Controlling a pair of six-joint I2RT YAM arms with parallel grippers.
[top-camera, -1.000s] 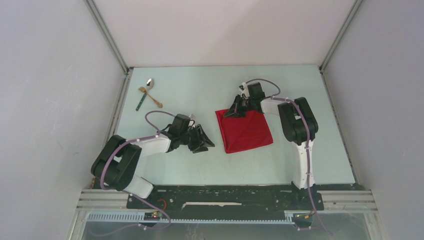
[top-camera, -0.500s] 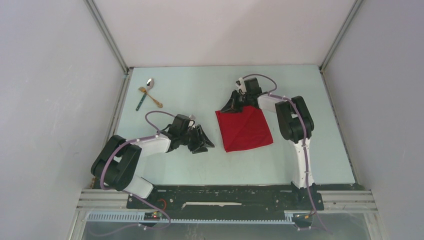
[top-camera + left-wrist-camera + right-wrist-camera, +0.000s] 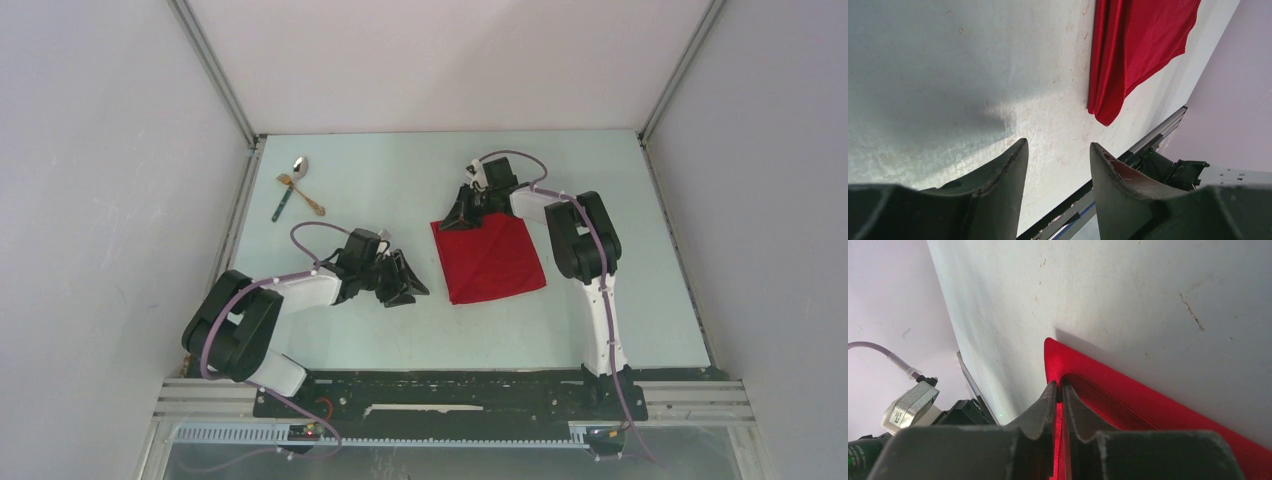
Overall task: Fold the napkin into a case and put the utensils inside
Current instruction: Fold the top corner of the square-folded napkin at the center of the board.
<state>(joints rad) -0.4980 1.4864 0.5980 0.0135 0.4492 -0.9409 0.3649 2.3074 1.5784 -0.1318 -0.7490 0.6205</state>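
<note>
Table (image 3: 400, 330): utensils (image 3: 295, 190) far-left, well apart from napkin (image 3: 490, 262).

Glossy red cloth napkin (image 3: 1135, 45); scuffed matt table (image 3: 948, 75).

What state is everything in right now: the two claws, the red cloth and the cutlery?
napkin, lying on the table, not yet a case.
utensils, loose together at the table's far left, outside the napkin.
left claw, open, empty, beside the napkin.
right claw, shut on the napkin's corner.
</note>
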